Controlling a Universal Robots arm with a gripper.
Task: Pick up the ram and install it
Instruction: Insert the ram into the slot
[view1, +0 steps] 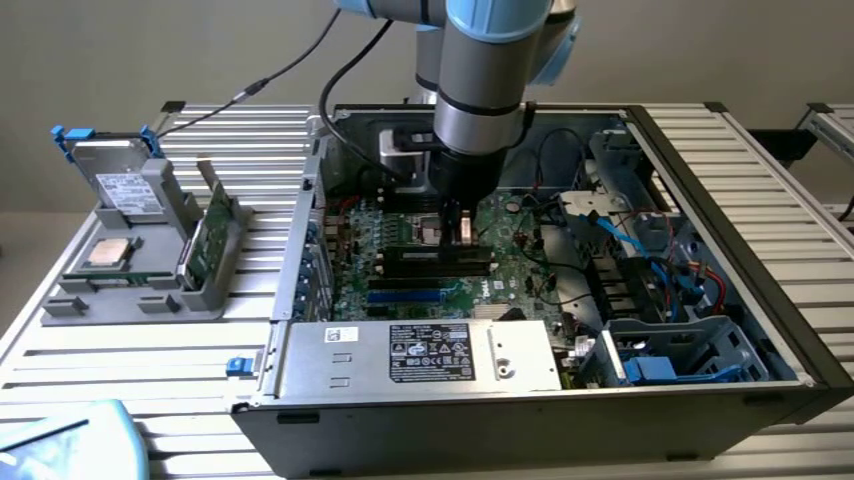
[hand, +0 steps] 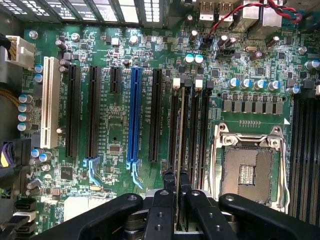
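Inspection of the install point. I have the black two-fingered claw (hand: 176, 176) lowered into the open black computer case (view1: 534, 435), at the centre of the exterior frame, over the green motherboard (hand: 115, 135). The fingers stand narrow, pinched on the slim green circuit-board stick, the ram (hand: 180, 130), which shows edge-on as a thin line running away from the fingertips. It lies along one of the long black plastic memory slots (hand: 192, 130), between the blue expansion slot (hand: 133, 117) and the empty silver processor socket (hand: 248, 172). The edge-on hold looks deliberate in my judgement: it puts the contact edge facing down into the slot. Whether the stick is fully seated I cannot tell. The grey plastic parts holder (view1: 134, 290) sits well apart at the exterior view's left — outside the case.
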